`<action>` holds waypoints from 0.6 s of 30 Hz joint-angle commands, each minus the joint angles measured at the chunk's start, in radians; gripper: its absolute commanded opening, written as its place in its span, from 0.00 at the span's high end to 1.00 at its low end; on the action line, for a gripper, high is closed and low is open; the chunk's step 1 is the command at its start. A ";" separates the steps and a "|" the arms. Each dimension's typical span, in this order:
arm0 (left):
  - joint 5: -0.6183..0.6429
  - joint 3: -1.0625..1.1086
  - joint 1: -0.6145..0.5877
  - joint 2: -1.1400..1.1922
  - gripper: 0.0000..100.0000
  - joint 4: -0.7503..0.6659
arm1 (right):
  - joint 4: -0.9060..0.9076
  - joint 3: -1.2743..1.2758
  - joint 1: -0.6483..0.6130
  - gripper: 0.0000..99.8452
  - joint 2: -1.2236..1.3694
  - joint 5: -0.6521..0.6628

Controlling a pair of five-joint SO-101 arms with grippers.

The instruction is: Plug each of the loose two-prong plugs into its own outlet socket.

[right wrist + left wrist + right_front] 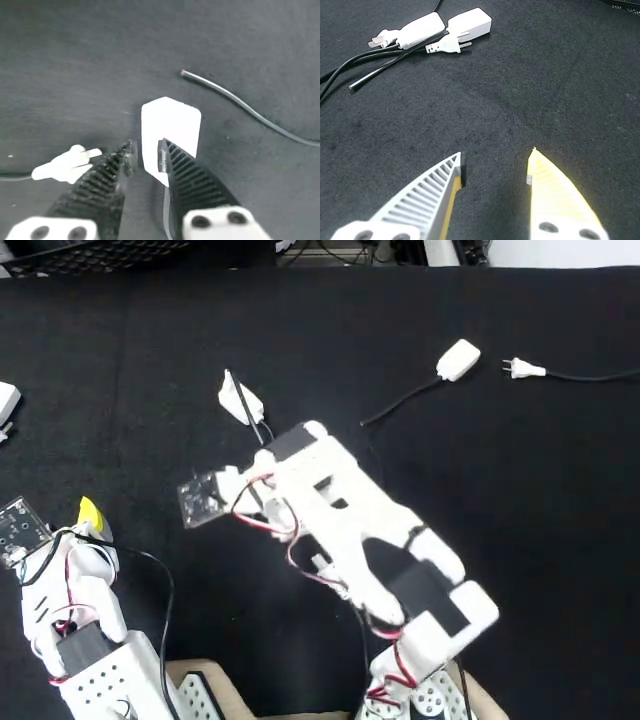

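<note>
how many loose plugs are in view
4: plug one at far right, plug two beside the block at the right gripper, plugs three and four by the blocks beyond the left gripper. Others possibly hidden.

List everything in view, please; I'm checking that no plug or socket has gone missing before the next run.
Table: one, black, under everything.
Corded socket: one, white, far side, right of middle.
Far plug: one, white, black cord, just right of it.
Middle socket: one, white, table's middle.
Middle plug: one, white, beside it.
Long block: one, white, far left of table.
Short block: one, white, beside it.
Plugs: two, white, next to them.
Left gripper: one, grey and yellow, open over bare cloth.
Right gripper: one, black, nearly shut at Middle socket.
</note>
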 commanded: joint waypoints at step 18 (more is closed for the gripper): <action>0.000 0.013 -0.007 -0.005 0.78 0.005 | 0.505 -0.513 0.118 0.91 0.231 -0.046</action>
